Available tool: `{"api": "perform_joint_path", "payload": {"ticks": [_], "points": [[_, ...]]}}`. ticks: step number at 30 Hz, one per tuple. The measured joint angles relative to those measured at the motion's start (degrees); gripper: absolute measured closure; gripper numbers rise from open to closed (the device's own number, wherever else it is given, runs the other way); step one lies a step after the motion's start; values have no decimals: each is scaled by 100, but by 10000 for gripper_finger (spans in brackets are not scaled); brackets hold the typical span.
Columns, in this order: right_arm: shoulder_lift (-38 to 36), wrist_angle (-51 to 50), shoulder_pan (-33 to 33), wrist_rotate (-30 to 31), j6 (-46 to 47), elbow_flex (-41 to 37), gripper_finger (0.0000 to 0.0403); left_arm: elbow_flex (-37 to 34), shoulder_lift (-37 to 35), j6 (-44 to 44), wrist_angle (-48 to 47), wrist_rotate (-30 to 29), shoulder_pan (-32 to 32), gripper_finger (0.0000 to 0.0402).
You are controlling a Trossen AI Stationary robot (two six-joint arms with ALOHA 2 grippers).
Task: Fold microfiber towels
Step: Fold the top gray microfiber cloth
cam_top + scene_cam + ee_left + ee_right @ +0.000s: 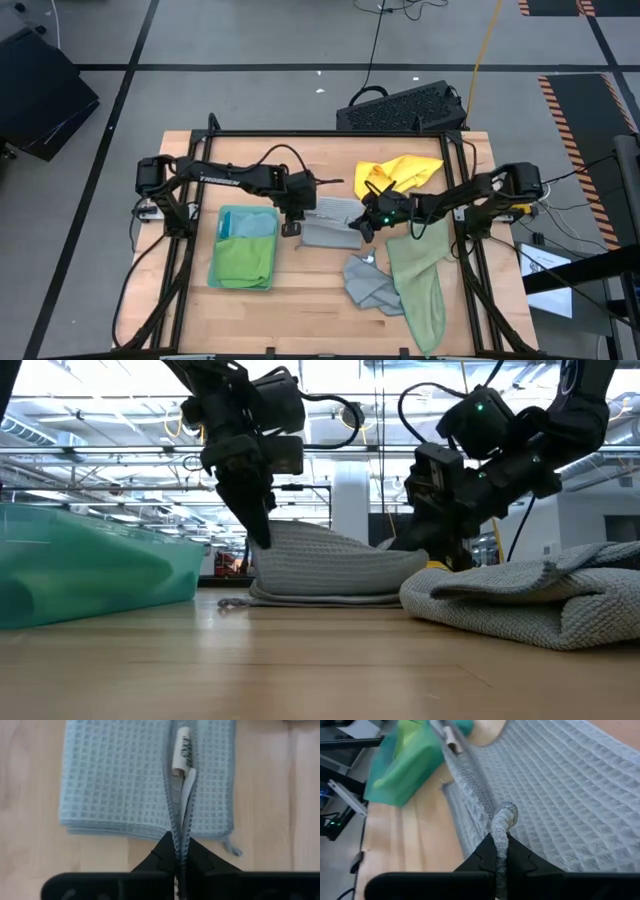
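Grey towel (332, 228) lies mid-desk (300, 310), part folded, w/ the left pincer (291, 226) clamped tight on its edge at one side and the right pincer (366, 228) pinched shut on the opposite edge. Both lift that fabric slightly off the wood. Folded green/blue towels (245, 250) sit stacked just left; yellow (400, 172), sage (420, 280) and another grey one (368, 284) lie loose to the right.

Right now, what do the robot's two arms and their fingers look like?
Both arms are dark, jointed and slim, with black cables looping along them. The left arm carries white lettering; the right arm shows a small green light near its wrist. Each ends in two black, wedge-shaped fingers.
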Motion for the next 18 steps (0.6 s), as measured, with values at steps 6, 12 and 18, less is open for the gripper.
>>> {"api": "perform_joint_path", "payload": {"ticks": [6, 12, 18], "points": [[26, -144, 2, -30, -240, 2, 399, -1, 80, 23, 63, 338, -140, 389], [25, -218, 44, -29, -250, -3, 399, -13, 183, 110, 239, 292, -343, 391], [25, -267, 94, -43, -396, -5, 377, -14, 216, -27, 300, 89, -360, 382]]}}
